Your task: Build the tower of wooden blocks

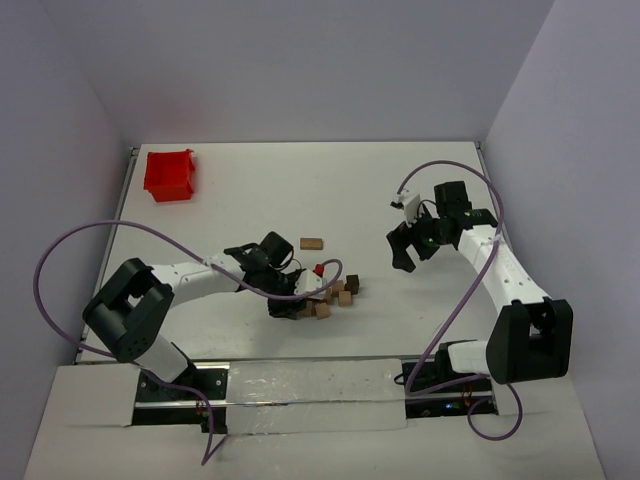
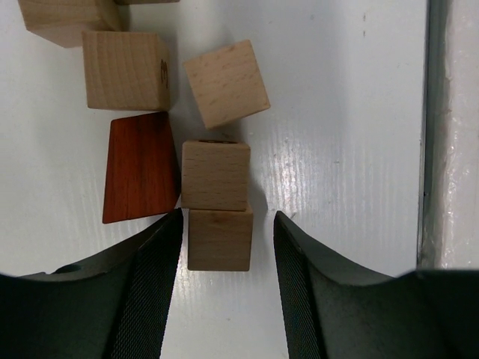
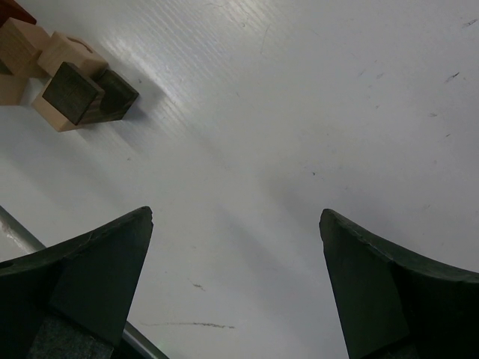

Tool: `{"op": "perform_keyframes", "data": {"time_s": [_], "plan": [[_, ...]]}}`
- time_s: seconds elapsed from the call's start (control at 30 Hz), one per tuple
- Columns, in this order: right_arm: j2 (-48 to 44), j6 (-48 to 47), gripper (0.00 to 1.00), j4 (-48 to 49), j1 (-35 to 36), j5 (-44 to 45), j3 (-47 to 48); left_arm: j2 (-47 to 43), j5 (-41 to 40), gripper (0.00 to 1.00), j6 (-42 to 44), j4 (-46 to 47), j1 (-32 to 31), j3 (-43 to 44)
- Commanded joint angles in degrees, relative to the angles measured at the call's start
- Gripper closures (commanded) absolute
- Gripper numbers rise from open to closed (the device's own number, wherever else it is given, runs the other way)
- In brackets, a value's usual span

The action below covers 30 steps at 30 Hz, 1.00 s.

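The wooden blocks lie in a loose, flat cluster (image 1: 335,293) on the table. My left gripper (image 1: 290,306) is low at the cluster's left end. In the left wrist view it (image 2: 227,224) is open, with a light tan cube (image 2: 219,239) between the jaws, close to the left finger and with a gap on the right. A second tan cube (image 2: 215,174) lies just beyond it, and the reddish-brown wedge (image 2: 142,168) is to their left. My right gripper (image 1: 404,258) is open and empty over bare table (image 3: 236,224). Two dark brown cubes (image 3: 75,93) show at the top left of its view.
A red plastic bin (image 1: 170,174) stands at the far left corner. A flat tan block (image 1: 312,243) lies alone behind the cluster, and a small red piece (image 1: 318,268) sits by my left wrist. The table's metal front edge (image 2: 434,149) runs along the right of the left wrist view.
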Motion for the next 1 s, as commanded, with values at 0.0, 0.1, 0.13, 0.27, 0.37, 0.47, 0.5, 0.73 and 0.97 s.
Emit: {"op": "perform_keyframes", "data": {"time_s": [0.0,0.1,0.13,0.27,0.37,0.47,0.5,0.73,0.97], "plan": [[-1.5,-0.1,0.00,0.7,-0.7,-0.3,-0.6,0.9,-0.3,0.41,-0.8,1.8,-0.3,2.7],[-1.4,-0.1,0.00,0.6,-0.7,-0.4,-0.6,1.2,-0.6,0.41,-0.7,2.1,-0.5,3.1],[-1.4,-0.1,0.00,0.6,-0.7,-0.4,-0.6,1.3,-0.7,0.41,-0.7,2.1,-0.6,3.2],[-1.4,-0.2,0.00,0.5,-0.8,-0.4,-0.6,1.9,-0.9,0.40,-0.8,2.5,-0.9,3.7],[-1.3,-0.3,0.00,0.4,-0.9,-0.4,-0.6,2.3,-0.8,0.40,-1.1,2.9,-1.2,4.1],[-1.2,-0.3,0.00,0.3,-0.9,-0.4,-0.6,2.6,-0.6,0.41,-1.2,2.7,-1.6,4.5],[-1.2,-0.3,0.00,0.2,-1.0,-0.4,-0.6,2.9,-0.7,0.41,-1.3,2.6,-1.7,4.7],[-1.1,-0.3,0.00,0.3,-1.4,-0.4,-0.6,3.5,-0.4,0.50,-1.4,2.3,-2.0,5.2],[-1.2,-0.4,0.00,0.3,-1.7,-0.4,-1.1,3.6,-0.7,0.65,-1.4,1.5,-2.0,5.2]]}}
